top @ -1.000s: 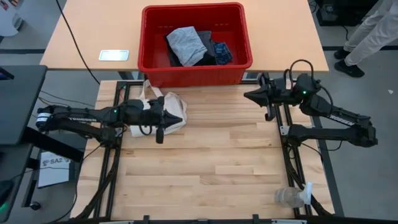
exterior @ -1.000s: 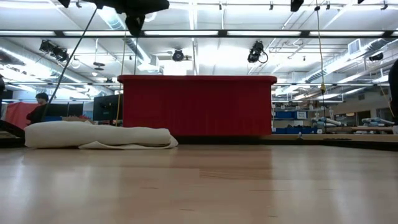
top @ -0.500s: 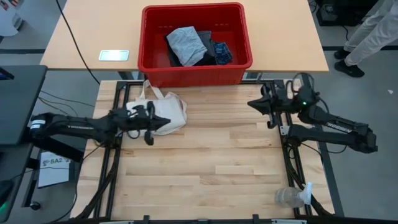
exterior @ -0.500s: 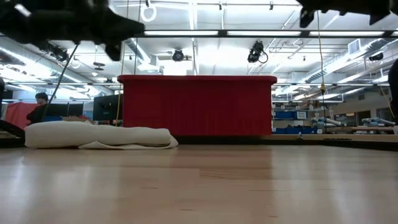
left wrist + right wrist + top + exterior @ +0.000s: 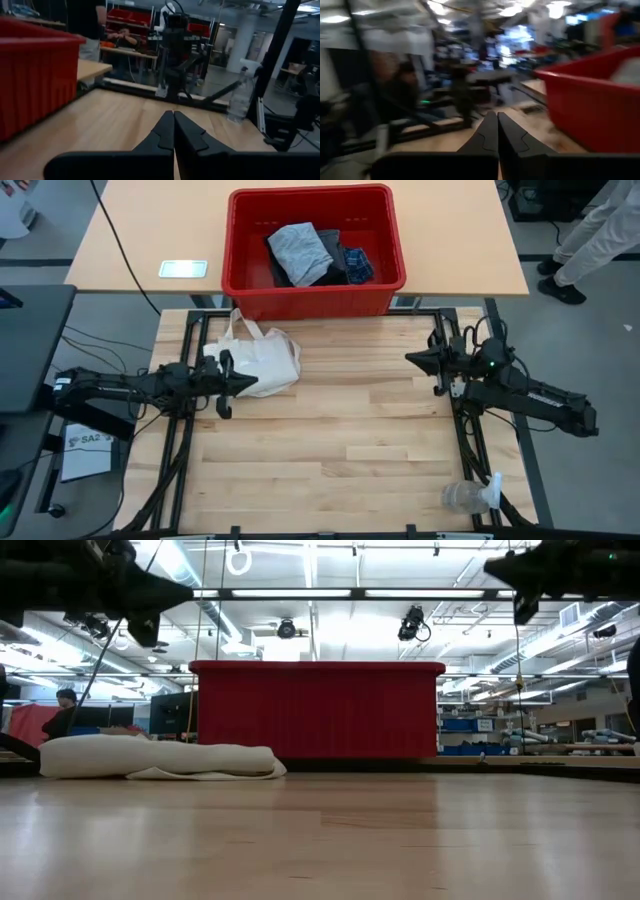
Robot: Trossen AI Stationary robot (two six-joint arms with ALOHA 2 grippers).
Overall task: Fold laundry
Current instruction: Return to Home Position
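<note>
The laundry lies in a heap inside the red bin (image 5: 315,292): a light grey T-shirt (image 5: 300,252) on top, a black piece (image 5: 330,242) behind it and a blue plaid piece (image 5: 358,265) beside it. My left gripper (image 5: 250,383) (image 5: 173,116) is shut and empty. It hangs level above the table's left side, over the near edge of the cream tote bag (image 5: 265,360). My right gripper (image 5: 410,358) (image 5: 497,116) is shut and empty too, and hangs level above the table's right side. In the low view both grippers show high above the tabletop.
The red bin stands on a tan table (image 5: 130,240) beyond the wooden table's far edge. The tote bag lies flat at the far left (image 5: 150,758). A clear spray bottle (image 5: 468,497) stands at the near right corner. A person (image 5: 600,225) stands past the far right.
Both arms have drawn back and sunk, fingers staying shut. My left gripper has gone toward the table's left edge, from the right edge of the tote bag to its near edge. My right gripper has gone toward the right and near edges.
</note>
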